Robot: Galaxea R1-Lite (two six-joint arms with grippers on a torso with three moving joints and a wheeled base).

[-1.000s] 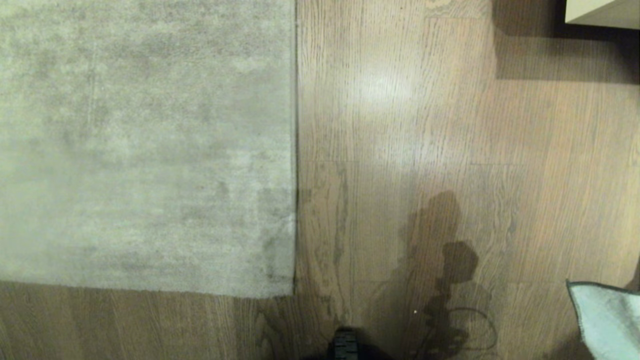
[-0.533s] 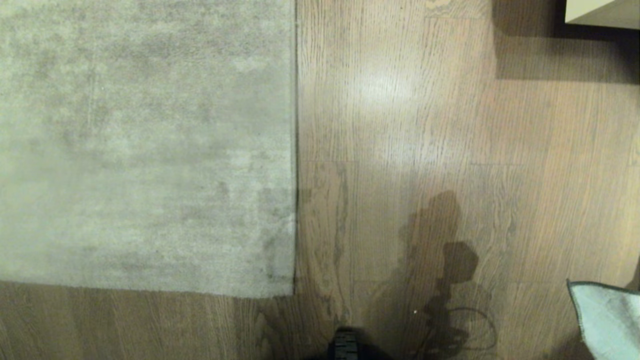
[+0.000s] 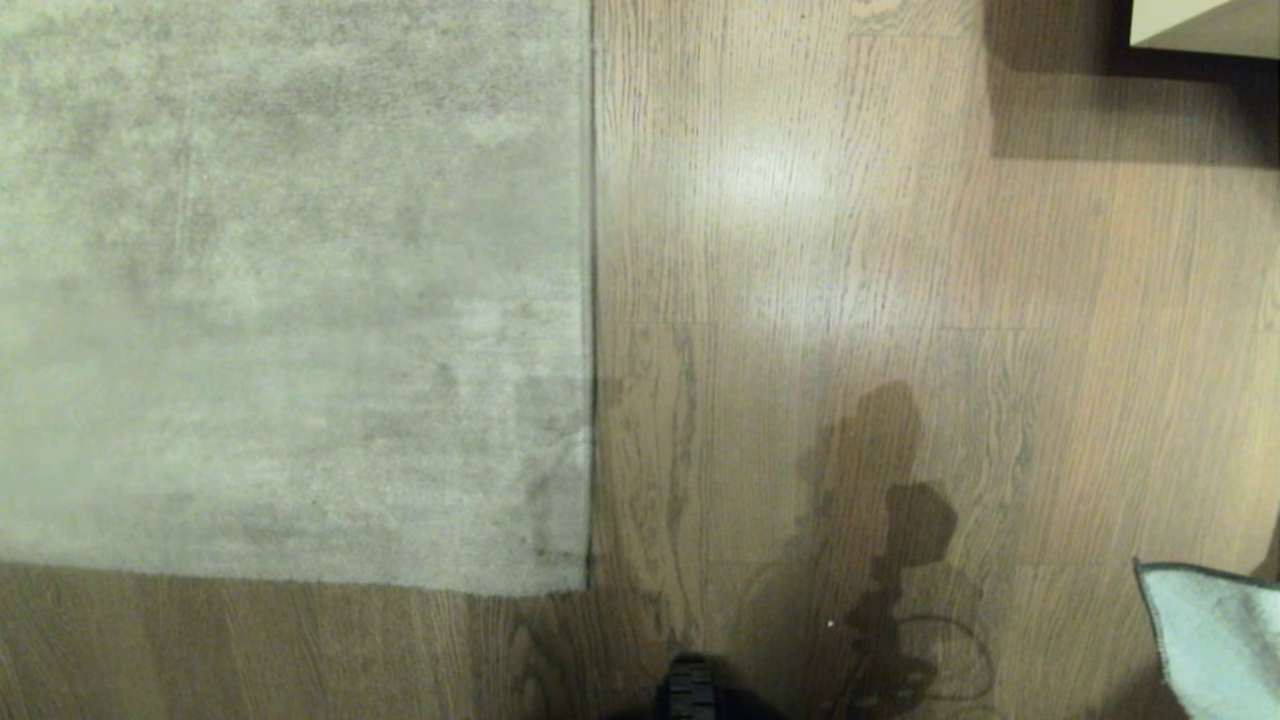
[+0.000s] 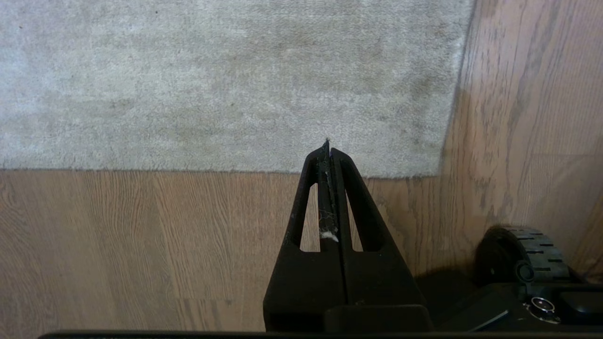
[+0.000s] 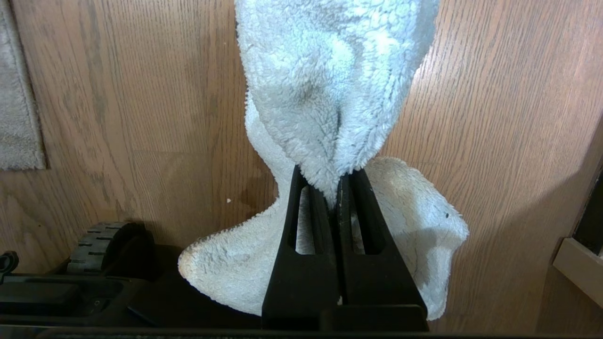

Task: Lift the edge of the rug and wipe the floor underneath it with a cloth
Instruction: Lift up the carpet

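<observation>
Trouble could come from the left gripper (image 4: pixel 328 149), which hangs empty with its jaws pressed together above the rug corner (image 4: pixel 435 169); the rug edge (image 3: pixel 590 300) lies flat on the floor (image 3: pixel 800 250), so closed fingers may slide over the pile and lift nothing. The right gripper (image 5: pixel 337 186) is clamped on the pale blue cloth (image 5: pixel 330 94), which hangs low at the robot's right and could drag or slip out during wiping; no brand, label or writing can be read anywhere
</observation>
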